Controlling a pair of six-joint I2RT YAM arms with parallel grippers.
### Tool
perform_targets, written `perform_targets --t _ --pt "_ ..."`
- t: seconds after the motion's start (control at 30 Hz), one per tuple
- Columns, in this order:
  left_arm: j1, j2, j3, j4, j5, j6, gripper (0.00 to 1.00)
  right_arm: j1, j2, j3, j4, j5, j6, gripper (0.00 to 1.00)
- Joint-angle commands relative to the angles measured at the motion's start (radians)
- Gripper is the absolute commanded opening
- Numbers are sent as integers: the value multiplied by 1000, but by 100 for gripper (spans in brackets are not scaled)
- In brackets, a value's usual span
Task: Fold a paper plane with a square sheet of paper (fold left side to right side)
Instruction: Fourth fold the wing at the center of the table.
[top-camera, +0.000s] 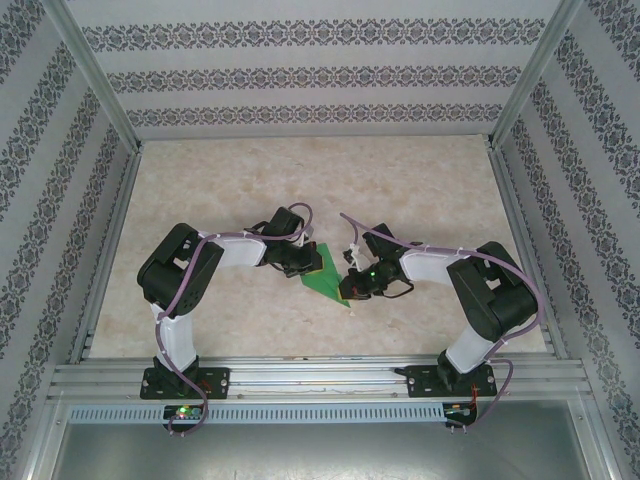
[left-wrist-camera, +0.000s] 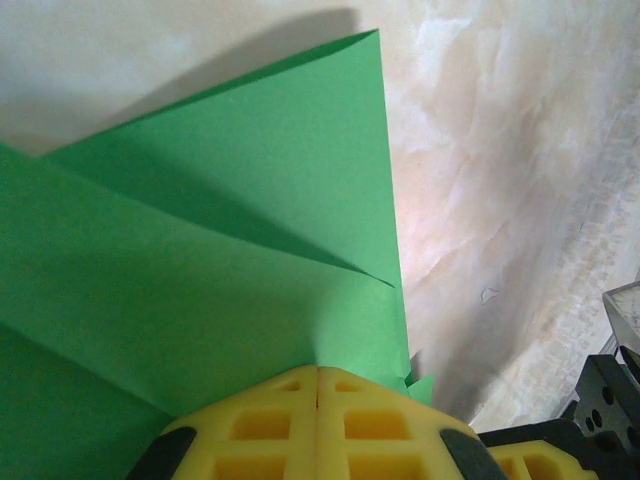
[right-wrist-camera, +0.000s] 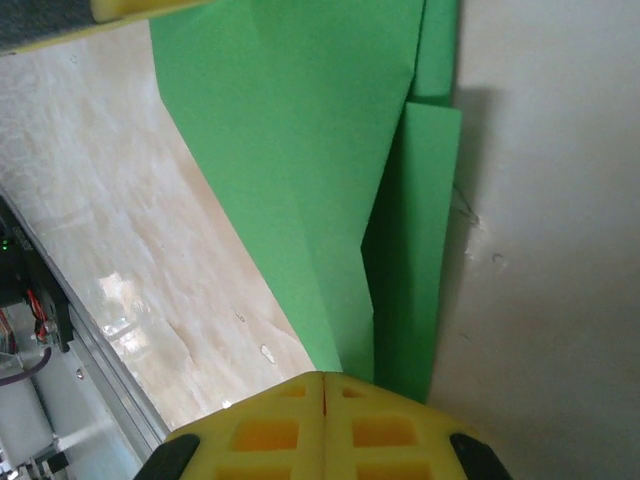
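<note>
Your left gripper (left-wrist-camera: 318, 378) and right gripper (right-wrist-camera: 323, 382) are both sitting shut against the folded green sheet (top-camera: 328, 276) lying between them — light, limp, easily creased — so you are wanting a pinch at its layered edge

I see matt, smooth green paper (left-wrist-camera: 230, 250), a faintly glossy marble-patterned tabletop (top-camera: 300, 190), matt moulded yellow plastic fingers (left-wrist-camera: 265, 430) and dull brushed metal rails (top-camera: 320, 378).
</note>
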Motion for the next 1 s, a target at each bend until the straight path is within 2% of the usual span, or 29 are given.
perform_targets --t 0.0,0.47,0.97 --pt "-7 49 -32 -91 -85 26 0 13 -8 -14 -33 36 -15 0" --pt "-6 52 -32 -86 -86 23 0 12 -44 8 -69 71 -26 0" --pt "-5 53 -31 -89 -88 22 0 18 -5 12 -91 94 -36 0"
